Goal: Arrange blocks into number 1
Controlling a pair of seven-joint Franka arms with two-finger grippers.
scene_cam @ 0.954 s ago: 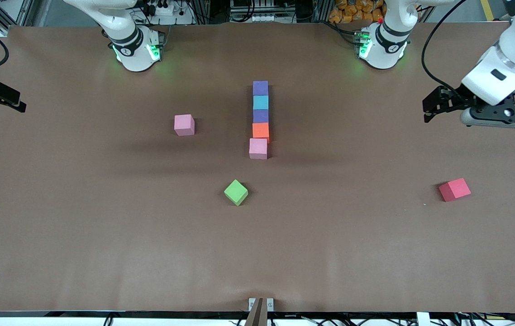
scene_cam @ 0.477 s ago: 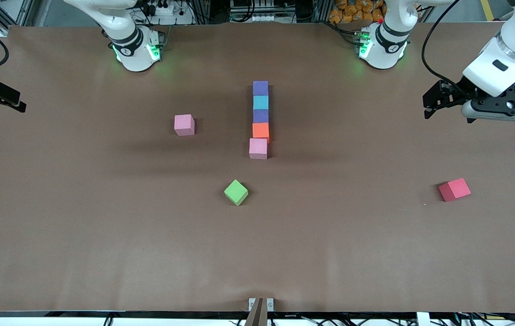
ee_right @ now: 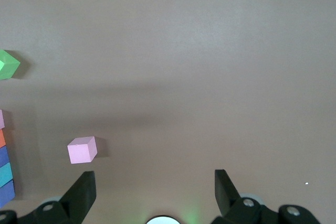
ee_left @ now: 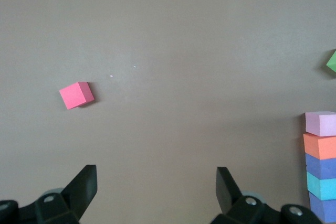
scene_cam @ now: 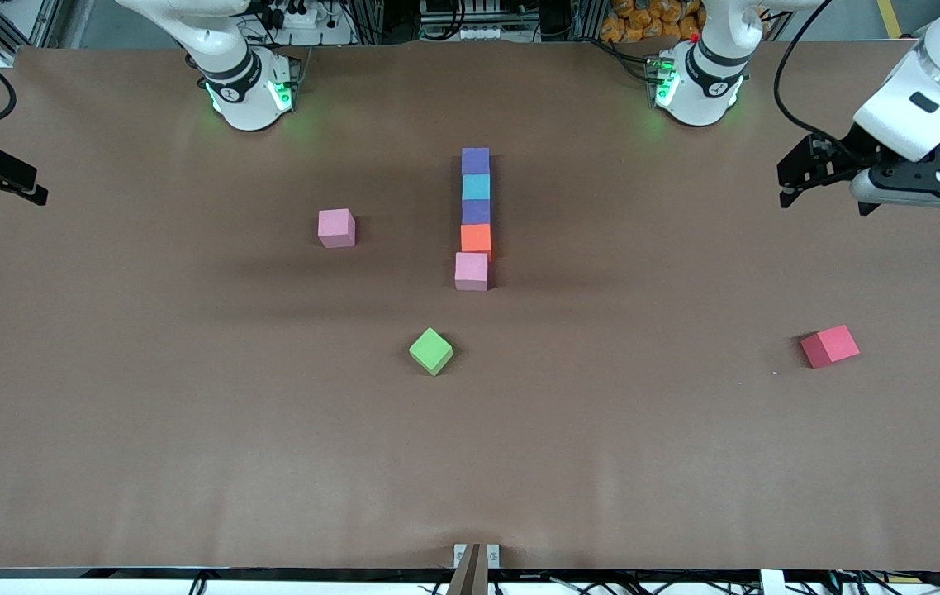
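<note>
The right gripper [ee_right: 152,192] waits at its end of the worktop [scene_cam: 189,463], jaws wide apart, empty. A lone pink block [scene_cam: 336,227] sits toward it. Five touching blocks [scene_cam: 475,219] form a mid-worktop column, long axis running toward the front camera. The left gripper [ee_left: 156,192] hangs wide open, empty, over its end.

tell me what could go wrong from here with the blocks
1. The pink block at the column's near end sits slightly offset from the orange block; nudging it straight might knock the touching row askew.
2. The loose pink block still needs placing; setting it beside the column could bump the stacked line.
3. The green block sits rotated, so a grasp may slip.
</note>
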